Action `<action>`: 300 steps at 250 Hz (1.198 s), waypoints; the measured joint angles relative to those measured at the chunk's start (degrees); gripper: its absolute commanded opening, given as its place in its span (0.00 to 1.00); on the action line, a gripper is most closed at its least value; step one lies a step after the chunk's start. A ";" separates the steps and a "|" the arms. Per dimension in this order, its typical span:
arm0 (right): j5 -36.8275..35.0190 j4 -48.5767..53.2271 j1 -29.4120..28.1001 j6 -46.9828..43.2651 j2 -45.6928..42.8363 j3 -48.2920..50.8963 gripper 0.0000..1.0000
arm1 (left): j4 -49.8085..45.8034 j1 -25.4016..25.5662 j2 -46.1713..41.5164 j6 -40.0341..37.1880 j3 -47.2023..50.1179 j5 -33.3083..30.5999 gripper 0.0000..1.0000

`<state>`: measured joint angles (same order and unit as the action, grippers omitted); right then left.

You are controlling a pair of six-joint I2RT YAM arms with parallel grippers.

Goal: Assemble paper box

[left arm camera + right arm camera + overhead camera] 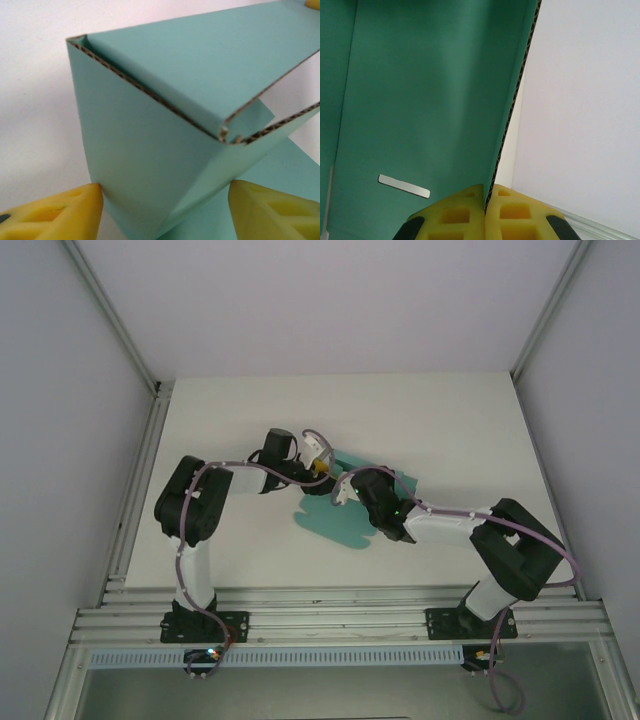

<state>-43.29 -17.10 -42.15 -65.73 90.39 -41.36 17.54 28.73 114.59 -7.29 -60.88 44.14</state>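
The paper box (pixel 335 518) is a teal-green card cut-out lying partly folded mid-table between both arms. In the left wrist view a folded panel of the paper box (pixel 150 150) rises between my left gripper's (pixel 165 212) yellow fingertips (pixel 65 210), which stand wide apart. The left tip touches the panel's edge and the right tip sits just beside the fold. My right gripper (pixel 485 200) is shut on the corrugated edge of an upright panel of the paper box (pixel 430 100). From above, the left gripper (pixel 322 465) and right gripper (pixel 343 490) meet over the card's far part.
A small slot is cut in the inner face of the card. The white table (pixel 450 440) is walled by grey panels, with an aluminium rail (pixel 340 615) along the near edge where the arm bases stand.
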 measured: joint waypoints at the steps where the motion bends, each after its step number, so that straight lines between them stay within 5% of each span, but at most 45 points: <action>1: 0.00 0.02 0.00 0.00 0.00 -0.02 0.00 | 0.00 0.00 0.00 -0.02 -0.02 0.00 0.65; 25: 0.00 0.48 0.00 0.15 0.00 -0.24 0.00 | -0.59 0.09 0.02 0.39 -0.74 -0.46 0.65; 102: -0.55 1.07 0.28 1.31 0.00 -0.35 0.00 | 1.44 0.61 0.87 7.10 -1.99 -3.87 0.32; 135: -0.92 1.22 0.37 1.70 -0.02 -0.35 0.00 | 4.33 1.16 0.85 9.05 -1.03 -8.33 0.05; 184: -0.70 1.77 0.33 3.17 -0.22 -0.39 0.00 | 6.56 3.82 -1.03 8.55 1.05 -19.15 0.00; 243: 0.15 4.24 0.33 5.68 -1.36 -0.72 0.00 | 8.00 8.50 -1.25 10.36 1.14 -32.87 0.00; 278: 1.16 5.57 0.13 6.58 -2.16 -0.74 0.00 | 10.32 9.75 -1.20 12.39 2.21 -36.61 0.44; 300: 2.56 6.47 -0.52 7.13 -2.91 -0.81 0.00 | 13.77 8.79 -1.16 13.84 4.35 -34.77 0.50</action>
<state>-40.73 -10.63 -42.68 -58.61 87.48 -42.17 31.31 37.52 113.43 6.55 -56.53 9.37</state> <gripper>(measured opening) 0.047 0.493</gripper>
